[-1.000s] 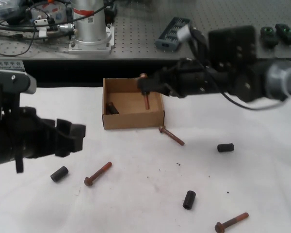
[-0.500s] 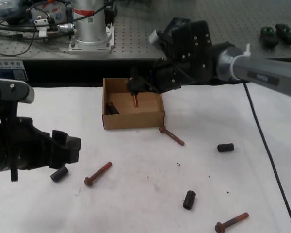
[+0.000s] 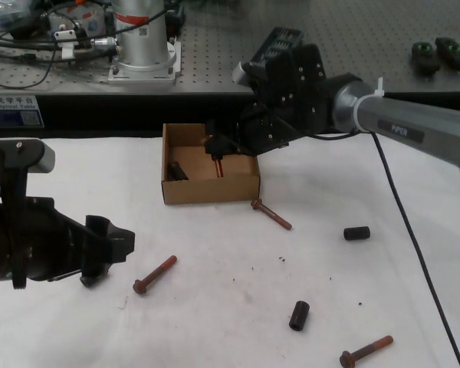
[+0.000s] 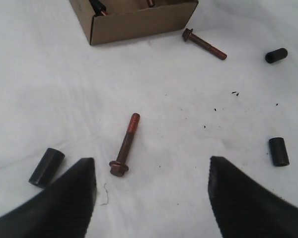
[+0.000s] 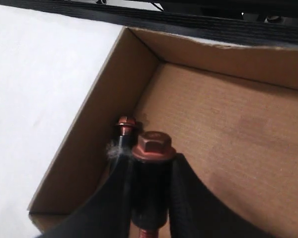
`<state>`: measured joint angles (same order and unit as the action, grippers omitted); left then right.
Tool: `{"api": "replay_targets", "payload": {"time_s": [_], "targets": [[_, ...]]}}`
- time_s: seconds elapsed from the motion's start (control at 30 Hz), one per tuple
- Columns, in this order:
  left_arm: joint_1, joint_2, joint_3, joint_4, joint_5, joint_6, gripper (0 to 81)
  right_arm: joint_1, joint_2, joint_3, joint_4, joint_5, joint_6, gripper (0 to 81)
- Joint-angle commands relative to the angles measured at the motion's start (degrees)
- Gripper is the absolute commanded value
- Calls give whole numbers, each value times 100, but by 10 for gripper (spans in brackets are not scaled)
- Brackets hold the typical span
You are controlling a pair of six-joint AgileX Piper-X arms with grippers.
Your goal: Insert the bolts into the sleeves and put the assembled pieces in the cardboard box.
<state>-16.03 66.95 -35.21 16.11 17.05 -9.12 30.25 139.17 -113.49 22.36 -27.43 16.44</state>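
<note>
Right end effector clamps black sleeve with hex-headed coppery bolt over ribbed cardboard box (left end effector spread wide).

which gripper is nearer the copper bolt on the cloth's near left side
Left. The left gripper hangs open right beside that copper-coloured metal bolt; the right gripper is over the brown cardboard box, farther back.
</note>
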Motion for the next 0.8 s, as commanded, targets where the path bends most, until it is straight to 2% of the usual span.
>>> {"api": "replay_targets", "payload": {"time_s": [0.0,0.1,0.17,0.37,0.5,0.63,0.77], "targets": [[0,-66,-9,22,173,-128,474,-42,-96,-156,-93,-55,-67,138],[0,-66,-9,22,373,-128,474,-43,-139,-156,-82,-3,-42,344],[0,-66,-9,22,427,-128,474,-43,-194,-156,-65,89,36,393],[0,-66,-9,22,427,-128,474,-43,-546,-156,316,465,-225,356],[0,-66,-9,22,427,-128,474,-43,-891,-156,1402,816,-1086,356],[0,-66,-9,22,427,-128,474,-43,-1187,-156,2672,1425,-2582,356],[0,-66,-9,9,428,-128,474,-96,-1240,-113,3257,1690,-3019,355]]}}
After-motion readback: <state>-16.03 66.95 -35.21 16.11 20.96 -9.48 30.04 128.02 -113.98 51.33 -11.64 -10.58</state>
